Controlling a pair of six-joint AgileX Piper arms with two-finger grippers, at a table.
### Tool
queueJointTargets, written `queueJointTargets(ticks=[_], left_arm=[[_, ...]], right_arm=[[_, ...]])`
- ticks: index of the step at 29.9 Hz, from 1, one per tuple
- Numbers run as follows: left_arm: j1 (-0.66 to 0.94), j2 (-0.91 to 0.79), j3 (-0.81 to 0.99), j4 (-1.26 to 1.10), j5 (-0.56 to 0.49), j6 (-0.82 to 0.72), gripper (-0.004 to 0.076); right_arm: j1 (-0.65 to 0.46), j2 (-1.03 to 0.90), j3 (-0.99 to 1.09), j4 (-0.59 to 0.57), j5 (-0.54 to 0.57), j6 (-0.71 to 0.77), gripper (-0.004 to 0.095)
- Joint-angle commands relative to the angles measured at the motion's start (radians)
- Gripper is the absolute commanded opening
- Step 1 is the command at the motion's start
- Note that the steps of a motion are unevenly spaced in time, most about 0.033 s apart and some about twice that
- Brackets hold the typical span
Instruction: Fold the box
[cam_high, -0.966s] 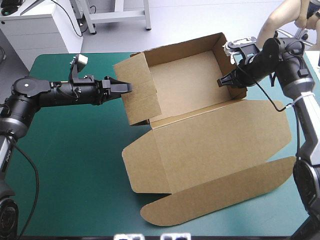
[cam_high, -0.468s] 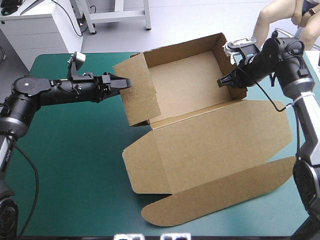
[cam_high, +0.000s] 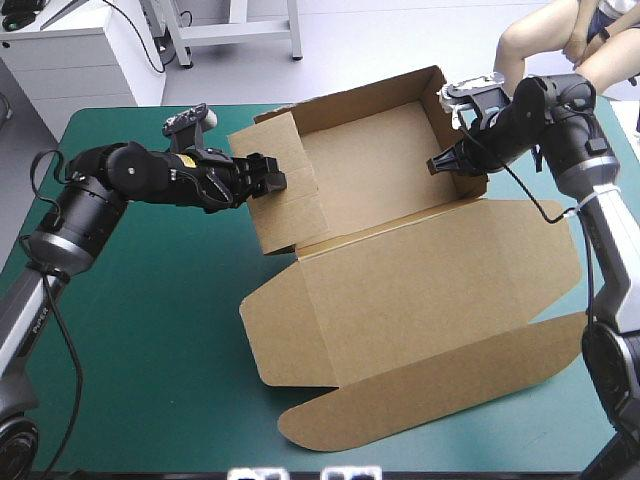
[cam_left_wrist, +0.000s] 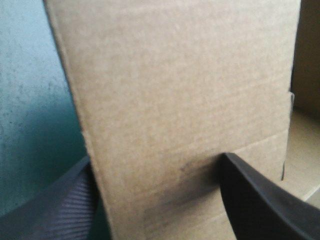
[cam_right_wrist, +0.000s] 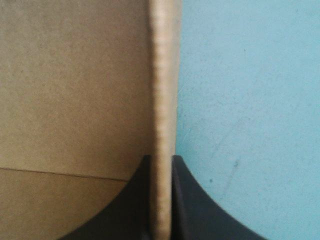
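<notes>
Straddling the left wall (cam_high: 285, 190) of the box (cam_high: 400, 290), the black fingers (cam_left_wrist: 260, 200) of the left gripper (cam_high: 266, 178) stand wide apart, one on the outer face and one on the inner face, with the brown board between them and not yet pinched. Just before, this gripper was already open at that wall; since then the wrist has rolled and the arm has bent so that it reaches in from the upper left of the high view. Across the tray, the right gripper (cam_high: 437, 163) is clamped on the top edge of the right wall (cam_high: 468, 150), its fingers (cam_right_wrist: 195, 200) all but meeting on the thin sheet, much as it was earlier. The box itself sits in the upper middle of the high view with its walls raised, its lid (cam_high: 430, 300) lying flat and reaching toward the lower right over the teal-green cover (cam_high: 150, 330), and it has barely shifted. The change suggests the left arm is going on to grip the wall, probably to fold or tuck it inward while the right arm steadies the opposite side.
</notes>
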Motion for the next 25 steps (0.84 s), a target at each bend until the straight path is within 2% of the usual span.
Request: queueJointTargets(ticks=[1,5,13,25], left_arm=[[-0.062,-0.032,-0.033,0.086,-0.074,-0.114,0.0493],[-0.088,-0.034,-0.033,0.13,-0.076,-0.149,0.0493],[-0.088,-0.063,-0.035,0.068,-0.02,-0.145,0.0493],[-0.088,-0.093,-0.092,0.043,0.049,-0.119,0.0493]], right_arm=[[0.027,-0.046,-0.074,0.023,-0.037,0.011,-0.0018],[0.06,-0.046,-0.107,-0.022,-0.035,0.019,-0.0018],[0.089,-0.046,-0.118,-0.092,-0.003,0.037,-0.0018],[0.089,-0.046,-0.118,-0.097,0.016,0.043,-0.0018]])
